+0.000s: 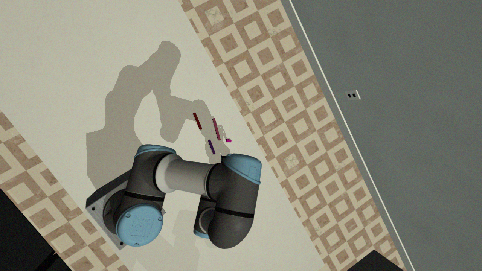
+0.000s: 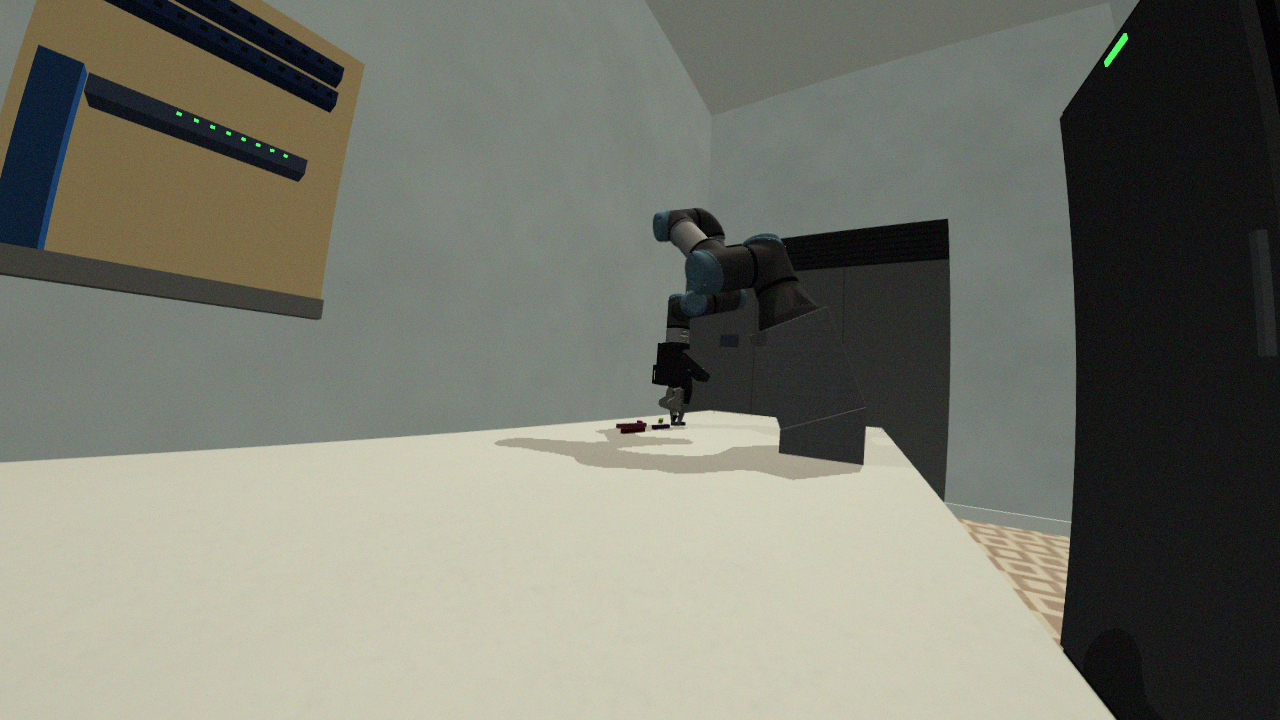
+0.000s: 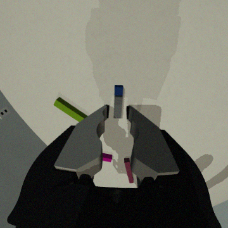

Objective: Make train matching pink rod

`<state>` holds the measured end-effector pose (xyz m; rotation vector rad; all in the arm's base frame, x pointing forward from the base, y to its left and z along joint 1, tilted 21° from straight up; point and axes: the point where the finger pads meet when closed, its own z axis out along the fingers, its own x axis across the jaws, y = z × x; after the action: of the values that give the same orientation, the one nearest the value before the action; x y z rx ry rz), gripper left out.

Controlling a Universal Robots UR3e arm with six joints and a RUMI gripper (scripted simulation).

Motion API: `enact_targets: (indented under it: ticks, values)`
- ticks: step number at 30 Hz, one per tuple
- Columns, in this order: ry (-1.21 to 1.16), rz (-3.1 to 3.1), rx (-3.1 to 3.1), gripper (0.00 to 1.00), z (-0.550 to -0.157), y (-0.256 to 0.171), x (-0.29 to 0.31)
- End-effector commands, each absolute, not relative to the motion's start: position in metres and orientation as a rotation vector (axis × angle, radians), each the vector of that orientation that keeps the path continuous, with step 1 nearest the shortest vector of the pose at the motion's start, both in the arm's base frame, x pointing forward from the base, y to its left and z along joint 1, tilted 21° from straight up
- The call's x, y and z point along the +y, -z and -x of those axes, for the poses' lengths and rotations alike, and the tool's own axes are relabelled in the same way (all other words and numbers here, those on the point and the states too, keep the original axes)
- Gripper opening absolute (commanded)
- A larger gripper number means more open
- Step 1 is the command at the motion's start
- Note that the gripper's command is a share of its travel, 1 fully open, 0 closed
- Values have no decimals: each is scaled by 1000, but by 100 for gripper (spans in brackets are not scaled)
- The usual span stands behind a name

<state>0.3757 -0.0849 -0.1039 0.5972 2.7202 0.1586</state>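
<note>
While the claw parts its fingers, letting go of the grey rod that lies end-on against the blue rod on the counter, the danger is a fingertip dragging the grey rod askew on the way up. Lime rod waits left; pink rod, magenta rod sit apart.

Checkered floor; wall outlet; tan wall board; dark cabinet, perhaps fridge.
</note>
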Motion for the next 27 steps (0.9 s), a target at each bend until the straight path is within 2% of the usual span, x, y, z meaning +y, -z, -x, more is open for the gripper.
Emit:
enact_targets:
  ticks: [1,27]
  values:
    - [-156,-597,2719,14,-376,103,-86]
    - [-158,-597,2720,14,-372,93,-85]
